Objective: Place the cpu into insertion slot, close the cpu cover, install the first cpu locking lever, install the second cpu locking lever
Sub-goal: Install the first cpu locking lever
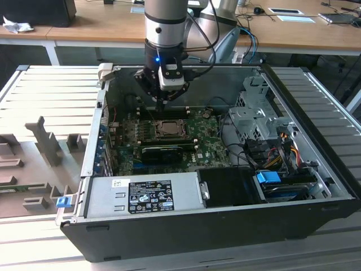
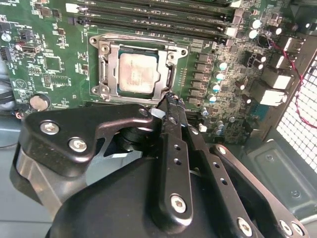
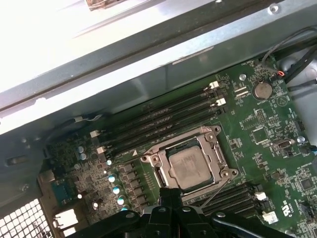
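- Gripper: fingers closed tip to tip, nothing visible between them; tips just beside the edge of the insertion slot.
- Cpu: seated flat in the slot, pale face up.
- Cpu cover: lowered, framing the cpu.
- Green circuit board: surrounds the slot; long black memory slots run alongside.
- Computer case: open-sided, board inside.

A grey ribbed metal table carries everything. An open black computer case lies on the middle of it, with bare slats showing on 3 sides of the case. To the exterior view's left of the case stand upright grey slotted fixture blocks. Flatter grey pieces lie farther from the case on that same side.
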### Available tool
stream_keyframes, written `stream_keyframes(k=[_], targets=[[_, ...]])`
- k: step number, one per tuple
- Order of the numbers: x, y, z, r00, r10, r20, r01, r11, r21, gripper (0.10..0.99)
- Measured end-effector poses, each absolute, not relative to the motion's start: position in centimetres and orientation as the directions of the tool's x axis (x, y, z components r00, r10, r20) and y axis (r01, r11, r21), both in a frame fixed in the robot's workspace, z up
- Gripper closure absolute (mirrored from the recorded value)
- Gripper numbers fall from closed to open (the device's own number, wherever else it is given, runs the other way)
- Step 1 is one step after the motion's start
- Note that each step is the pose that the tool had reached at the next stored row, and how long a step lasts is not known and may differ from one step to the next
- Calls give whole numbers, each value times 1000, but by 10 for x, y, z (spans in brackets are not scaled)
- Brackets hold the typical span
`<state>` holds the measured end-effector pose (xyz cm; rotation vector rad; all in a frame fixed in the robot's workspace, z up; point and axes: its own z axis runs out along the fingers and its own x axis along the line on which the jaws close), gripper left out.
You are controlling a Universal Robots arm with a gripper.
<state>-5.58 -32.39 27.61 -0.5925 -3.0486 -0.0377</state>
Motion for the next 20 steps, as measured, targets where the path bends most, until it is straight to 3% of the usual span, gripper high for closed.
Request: stream_keyframes(k=[20], targets=[[-64, -324, 275, -933, 358, 40, 358, 933, 19, 980]])
